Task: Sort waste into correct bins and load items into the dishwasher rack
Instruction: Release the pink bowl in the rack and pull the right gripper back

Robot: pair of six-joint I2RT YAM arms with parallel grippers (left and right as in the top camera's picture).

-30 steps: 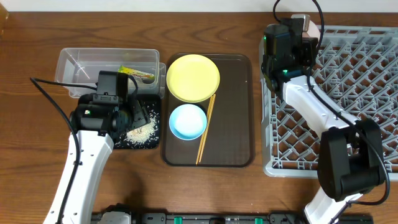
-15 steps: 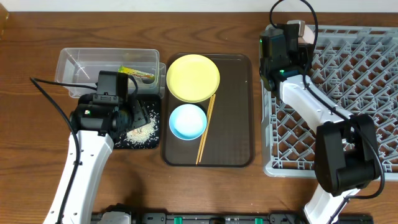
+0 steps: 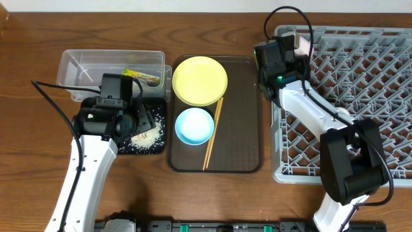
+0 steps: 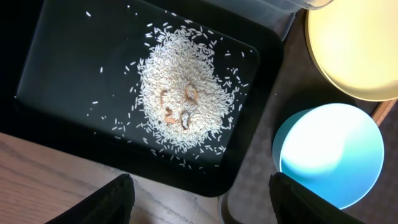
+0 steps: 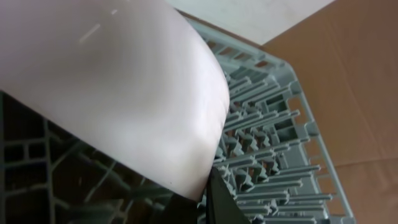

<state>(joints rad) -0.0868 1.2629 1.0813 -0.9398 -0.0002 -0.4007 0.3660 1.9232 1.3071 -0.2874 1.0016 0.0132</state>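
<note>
My left gripper (image 3: 133, 120) (image 4: 202, 194) hangs open over the near edge of the shallow black tray (image 3: 159, 107) (image 4: 56, 81). That tray holds a heap of white rice grains (image 3: 147, 134) (image 4: 183, 106). The clear tub (image 3: 77, 64) behind it contains a green-and-yellow wrapper (image 3: 141, 75). My right gripper (image 3: 293, 49) (image 5: 212, 193) is shut on the rim of a small white cup (image 3: 300, 41) (image 5: 124, 81) above the grey rack's (image 3: 360, 84) (image 5: 267, 124) far left corner. The yellow plate (image 3: 199, 80), blue bowl (image 3: 194, 125) and chopsticks (image 3: 212, 132) lie on the brown tray.
The dark brown serving tray (image 3: 241, 116) lies between the black tray and the rack. The right arm reaches over the rack's near edge. A few small brown scraps (image 4: 177, 107) lie in the rice. Bare wood runs along the table's front.
My right gripper has carried the white cup leftward, from inside the rack's far edge to its far left corner. The left arm has not moved.
</note>
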